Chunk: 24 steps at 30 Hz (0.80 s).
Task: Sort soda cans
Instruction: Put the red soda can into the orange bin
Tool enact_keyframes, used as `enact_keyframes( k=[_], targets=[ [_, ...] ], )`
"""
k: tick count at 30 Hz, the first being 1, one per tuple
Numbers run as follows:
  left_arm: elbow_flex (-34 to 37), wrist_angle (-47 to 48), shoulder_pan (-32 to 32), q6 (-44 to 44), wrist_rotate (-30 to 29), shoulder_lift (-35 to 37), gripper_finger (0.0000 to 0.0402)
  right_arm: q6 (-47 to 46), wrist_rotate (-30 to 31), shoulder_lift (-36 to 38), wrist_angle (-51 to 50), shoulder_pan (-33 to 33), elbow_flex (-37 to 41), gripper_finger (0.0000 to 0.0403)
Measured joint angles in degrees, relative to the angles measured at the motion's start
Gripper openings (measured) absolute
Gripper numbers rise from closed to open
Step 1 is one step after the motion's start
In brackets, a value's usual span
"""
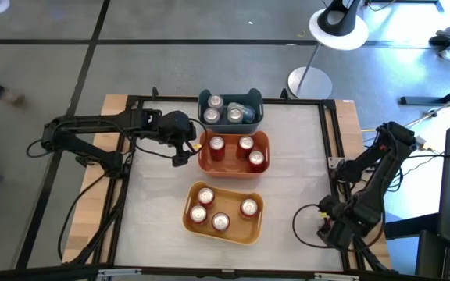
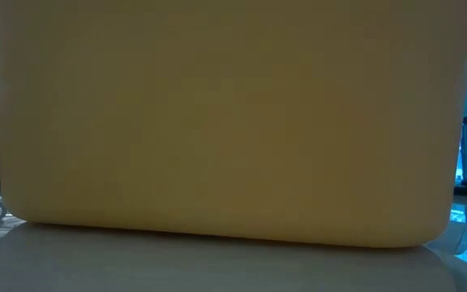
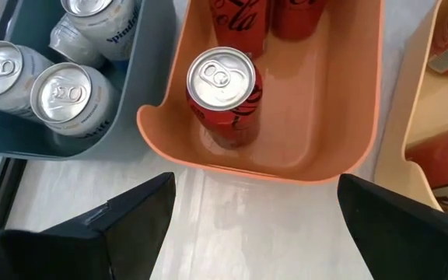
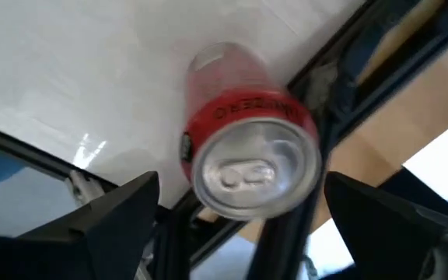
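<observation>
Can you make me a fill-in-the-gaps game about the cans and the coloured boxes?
1. The orange bin holds ___ red cans.
2. The cans in the blue bin are all coloured ___.
3. The yellow bin holds ___ cans.
4. The left gripper hovers beside the orange bin with its fingers ___.

Missing words: three; silver; four; open
</observation>
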<state>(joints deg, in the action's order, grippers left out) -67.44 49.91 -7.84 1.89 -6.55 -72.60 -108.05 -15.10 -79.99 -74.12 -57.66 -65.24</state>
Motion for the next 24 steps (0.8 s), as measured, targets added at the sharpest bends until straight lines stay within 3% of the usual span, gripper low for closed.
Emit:
enact_keyframes(
  k=[10, 14, 24],
  targets=[
    [0.00, 0.04, 0.00, 0.02, 0.00, 0.02, 0.0347, -1.73, 1.45, 0.00, 11.71, -0.88, 9.33, 0.0363],
    [0.00, 0.59, 0.00, -0.04, 0.00, 0.02, 0.0347, -2.83, -0.64, -0.02, 16.06, -0.86, 11.77, 0.0363],
    [0.00, 0.41, 0.00, 0.29, 0.00, 0.02, 0.0347, -3.17, 1.56, -0.02, 16.87, -0.82, 13.13, 0.0346]
  ],
)
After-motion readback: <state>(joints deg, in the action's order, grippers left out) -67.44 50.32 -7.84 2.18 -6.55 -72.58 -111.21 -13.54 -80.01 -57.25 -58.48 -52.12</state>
